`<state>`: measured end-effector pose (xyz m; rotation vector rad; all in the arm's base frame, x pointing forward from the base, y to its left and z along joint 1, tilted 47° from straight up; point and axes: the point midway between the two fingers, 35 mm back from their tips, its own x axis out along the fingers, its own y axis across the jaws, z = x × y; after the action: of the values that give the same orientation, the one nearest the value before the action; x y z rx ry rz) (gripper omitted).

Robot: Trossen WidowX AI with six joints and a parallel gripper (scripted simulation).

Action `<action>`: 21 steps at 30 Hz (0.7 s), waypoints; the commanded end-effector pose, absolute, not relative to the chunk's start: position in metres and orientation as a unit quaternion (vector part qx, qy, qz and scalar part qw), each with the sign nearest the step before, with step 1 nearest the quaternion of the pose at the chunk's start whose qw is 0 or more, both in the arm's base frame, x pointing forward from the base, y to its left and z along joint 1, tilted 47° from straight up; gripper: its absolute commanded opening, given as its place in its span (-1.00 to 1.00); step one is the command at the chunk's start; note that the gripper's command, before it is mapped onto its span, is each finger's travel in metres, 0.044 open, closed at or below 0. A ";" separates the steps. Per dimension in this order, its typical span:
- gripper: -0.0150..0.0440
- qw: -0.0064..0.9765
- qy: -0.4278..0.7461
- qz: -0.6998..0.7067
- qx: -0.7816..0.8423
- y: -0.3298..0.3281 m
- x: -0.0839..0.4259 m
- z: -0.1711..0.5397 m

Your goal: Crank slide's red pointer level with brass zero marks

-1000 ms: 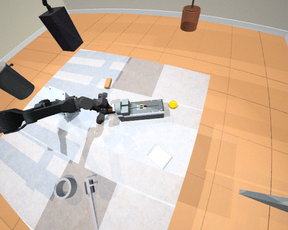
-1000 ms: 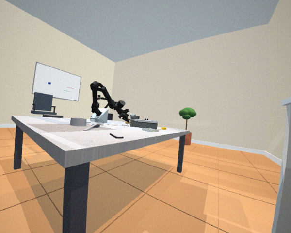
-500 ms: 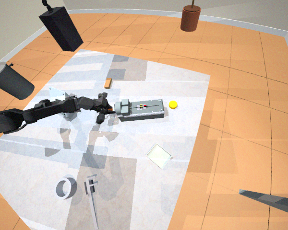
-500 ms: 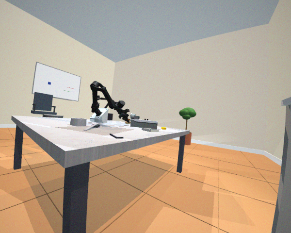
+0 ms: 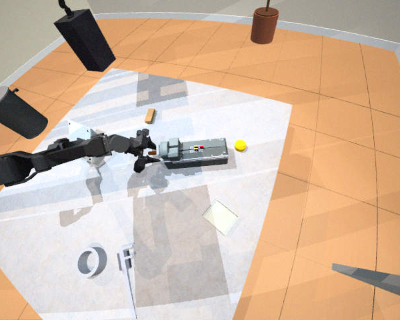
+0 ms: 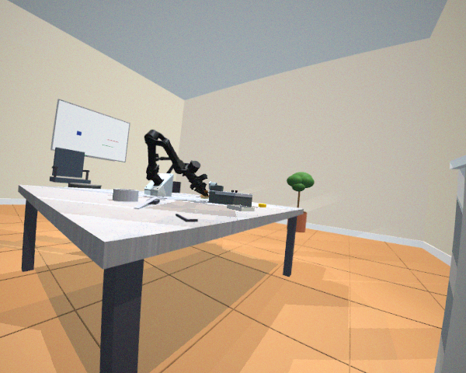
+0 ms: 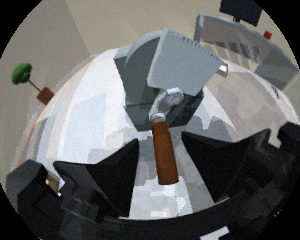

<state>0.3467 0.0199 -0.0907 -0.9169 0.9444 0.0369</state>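
Observation:
The grey machine [image 5: 214,143] [image 6: 230,198] [image 7: 136,85] stands on the table, its crank end facing the arm. The crank's brown handle [image 5: 152,152] [image 7: 165,157] points back toward the wrist; its metal crank arm [image 7: 164,105] shows in the wrist view. My gripper [image 5: 158,153] [image 6: 205,194] [image 7: 160,138] is open, with one finger on each side of the handle and a gap on both sides. On the machine's top, the small red pointer [image 5: 201,147] shows just right of the yellow brass marks [image 5: 195,147] in the top view. They are too small to judge the exact offset.
A yellow disc [image 5: 241,145] [image 6: 262,205] lies beyond the machine's far end. A wooden block [image 5: 150,116] lies near the gripper. A shallow pale tray [image 5: 221,217], a grey ring [image 5: 103,261] [image 6: 125,196], a caliper [image 5: 127,279] and a black angled tool [image 6: 186,218] are also on the table.

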 end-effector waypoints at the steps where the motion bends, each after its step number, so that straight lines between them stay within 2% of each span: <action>1: 0.75 0.791 0.439 0.017 -0.426 0.020 0.347 -0.091; 4: 1.00 0.791 0.439 0.017 -0.426 0.020 0.347 -0.091; 21: 1.00 0.792 0.440 0.021 -0.423 0.073 0.353 -0.046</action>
<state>0.3465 0.0587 -0.0605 -0.9222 0.9627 0.0508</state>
